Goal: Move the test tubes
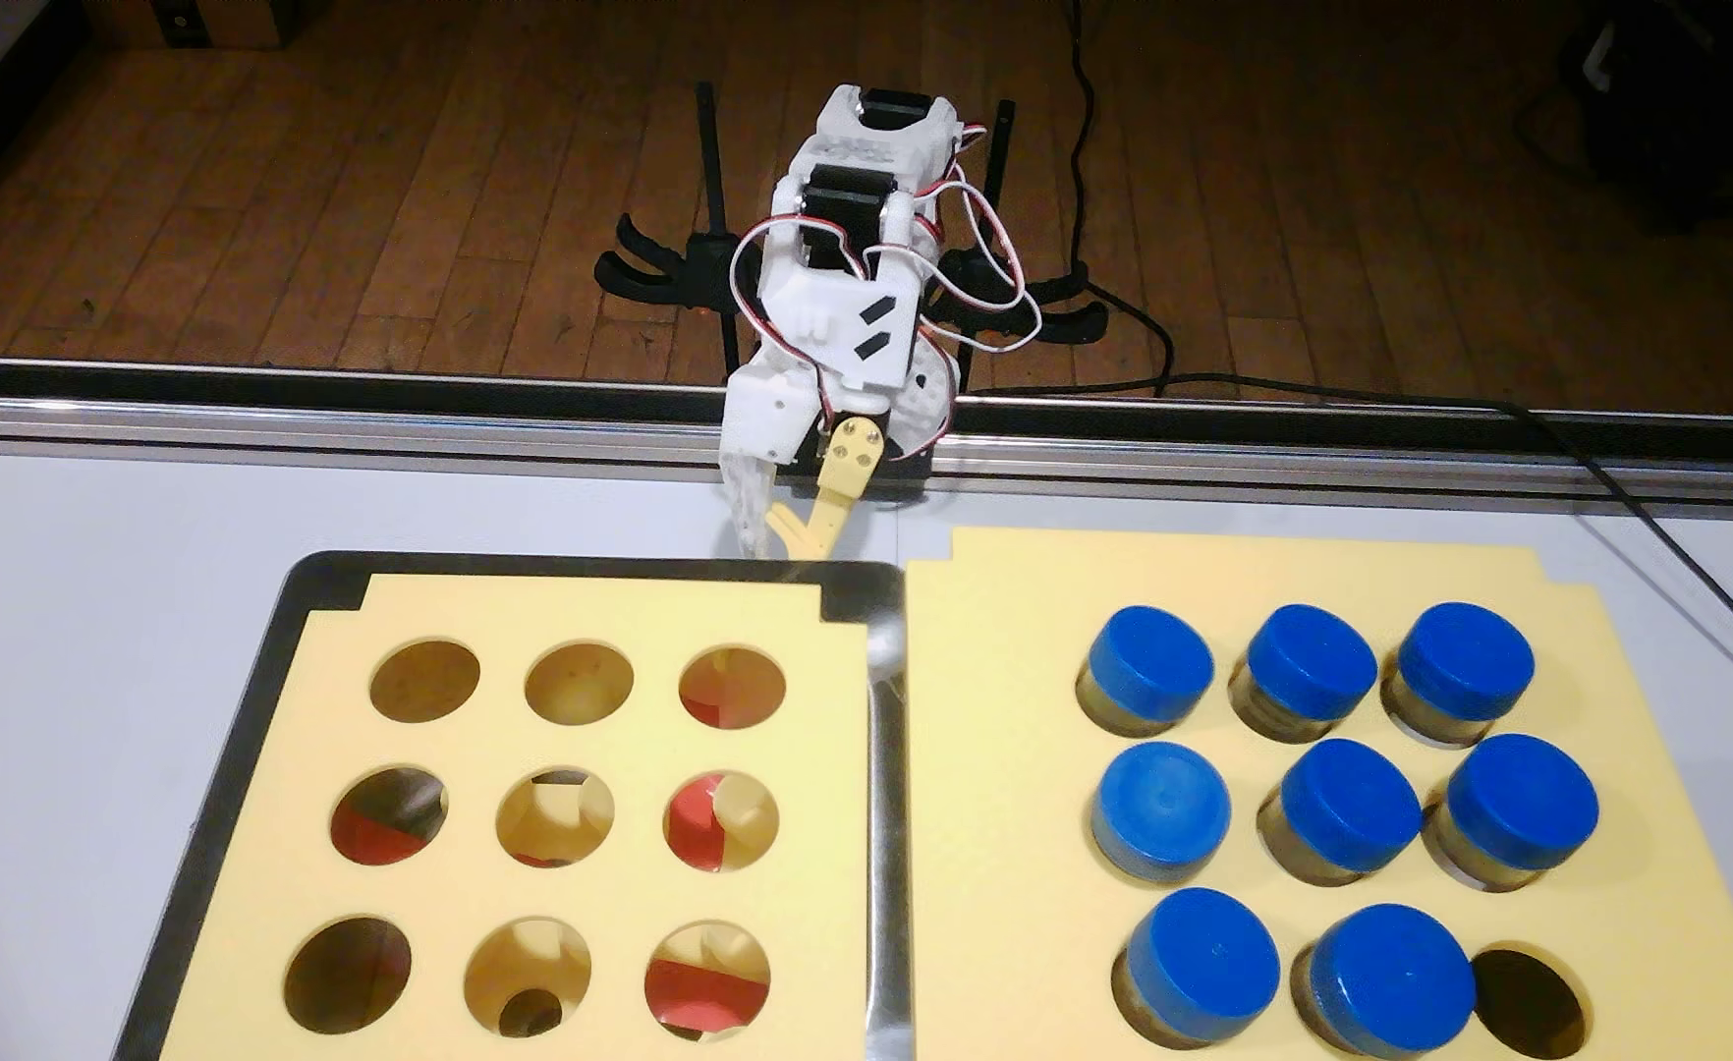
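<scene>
Test tubes (pixel 1342 806): eight blue-capped, standing in the right yellow foam rack (pixel 1005 714).
Gripper (pixel 786 541): jaws nearly closed, empty, just beyond the left rack (pixel 597 612).

- Dark brown wooden plank floor (pixel 332 204): fills the upper part of the fixed view, from 10 to 2 o'clock.
- Silver aluminium extrusion rail (pixel 332 423): runs edge to edge, 9 to 3 o'clock, along the far side of the table.
- Pale grey-white flat tabletop (pixel 76 633): occupies the lower part.
- Black cable (pixel 1082 153): trails over the floor at 1 o'clock.
</scene>
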